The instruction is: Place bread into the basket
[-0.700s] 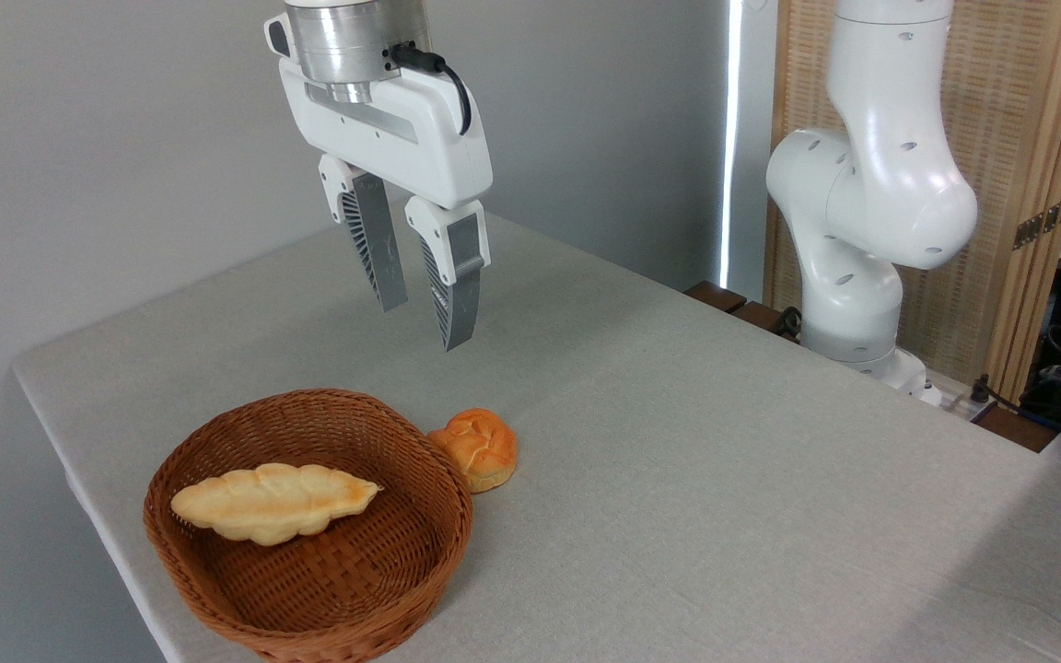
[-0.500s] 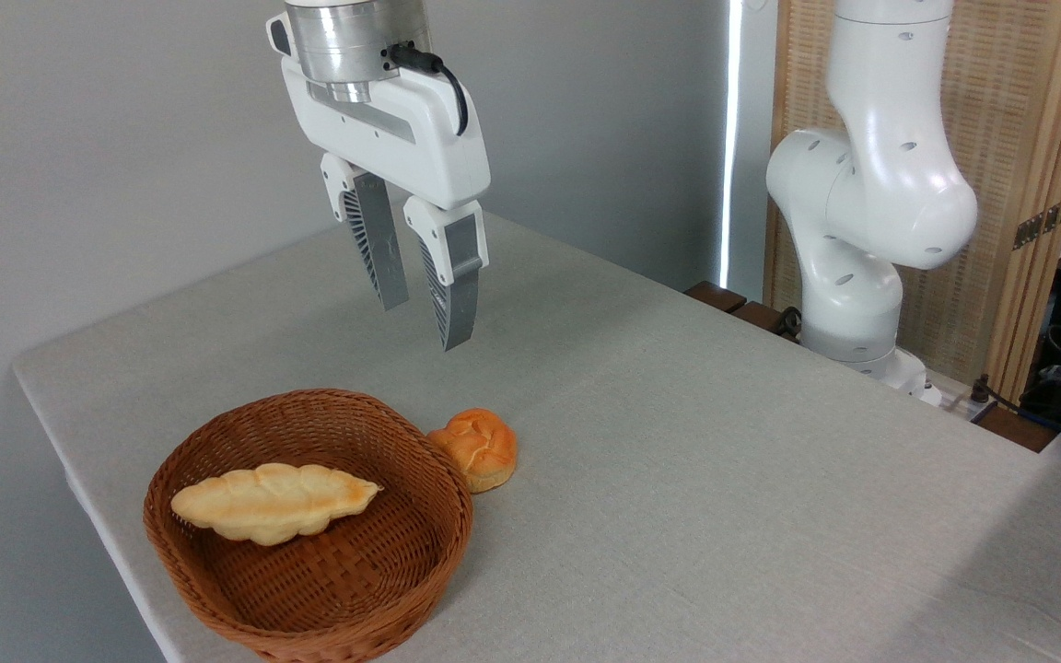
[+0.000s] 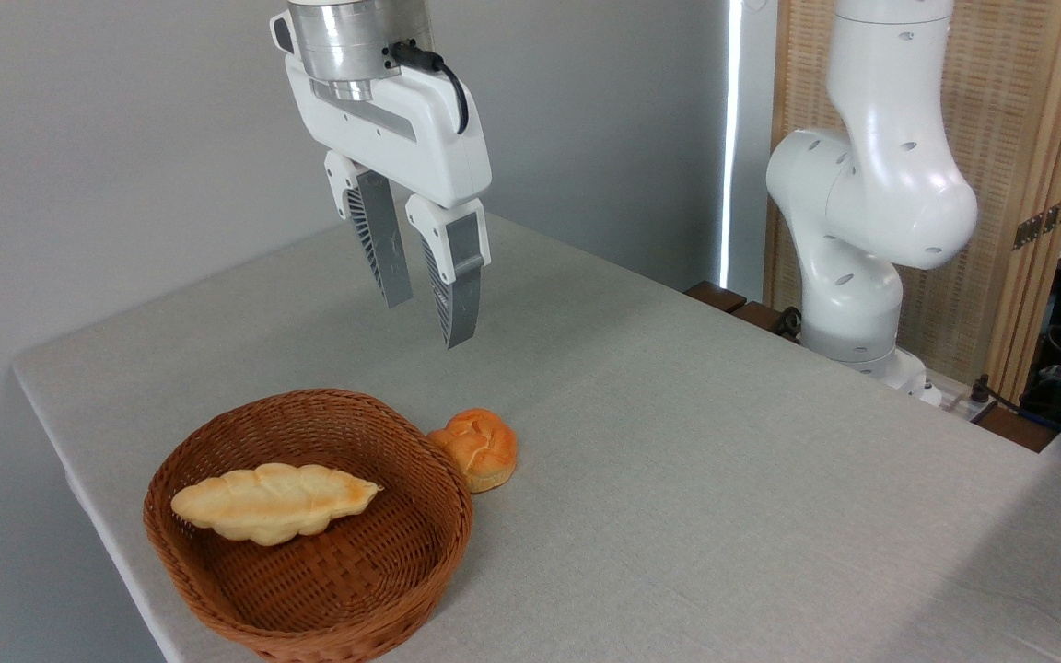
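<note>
While the bun waits outside its container, my stock reads as follows, largest item first.

Counter (image 3: pixel 724 479): grey cloth surface, carrying everything below.

Arm base (image 3: pixel 862 212): white, standing off the counter's edge toward 2 o'clock.

Basket (image 3: pixel 443 543): reddish-brown wicker, shallow, round-cornered, at 7 o'clock on the counter. It already holds one pale braided loaf (image 3: pixel 274 501), long axis running roughly 9 to 3 o'clock, pointed end toward 3.

My tool (image 3: pixel 429 320): raised well above the counter at about 12 o'clock from the basket, fingers pointing down, parted by a wide gap, holding nothing.

Bread (image 3: pixel 480 447): small golden-orange bun, scored top facing up, lying on the counter and touching the basket's outer rim at its 2 o'clock side. Nearly round; its slight long axis seems to run from 10 toward 4 o'clock.

Progress, by my judgement: nothing done on the bun yet. Descent, grasp, lift and placement all remain.
</note>
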Controlling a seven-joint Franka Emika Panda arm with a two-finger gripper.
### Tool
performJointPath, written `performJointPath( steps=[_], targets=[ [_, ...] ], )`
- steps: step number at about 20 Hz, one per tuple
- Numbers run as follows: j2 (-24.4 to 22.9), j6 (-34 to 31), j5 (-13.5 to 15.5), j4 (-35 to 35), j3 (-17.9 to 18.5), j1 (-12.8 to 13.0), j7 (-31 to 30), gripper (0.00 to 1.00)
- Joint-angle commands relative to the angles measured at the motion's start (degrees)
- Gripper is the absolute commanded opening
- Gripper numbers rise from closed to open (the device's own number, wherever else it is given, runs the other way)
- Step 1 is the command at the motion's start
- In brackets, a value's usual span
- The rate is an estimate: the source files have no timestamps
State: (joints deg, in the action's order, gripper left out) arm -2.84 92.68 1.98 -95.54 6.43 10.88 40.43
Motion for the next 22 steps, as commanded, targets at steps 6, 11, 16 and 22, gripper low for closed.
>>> performJointPath(
  steps=[6,11,16,22],
  targets=[
    [-4.54,0.74,-0.75,-6.05,-0.62,0.28,2.72,1.0],
    [-8.93,6.27,-0.67,-14.74,-1.51,0.37,1.85,1.0],
    [-13.68,20.23,-0.4,-27.92,-1.24,0.28,-0.34,1.0],
    [-13.43,29.57,-0.31,-35.75,-1.15,0.28,-2.37,1.0]
  ],
)
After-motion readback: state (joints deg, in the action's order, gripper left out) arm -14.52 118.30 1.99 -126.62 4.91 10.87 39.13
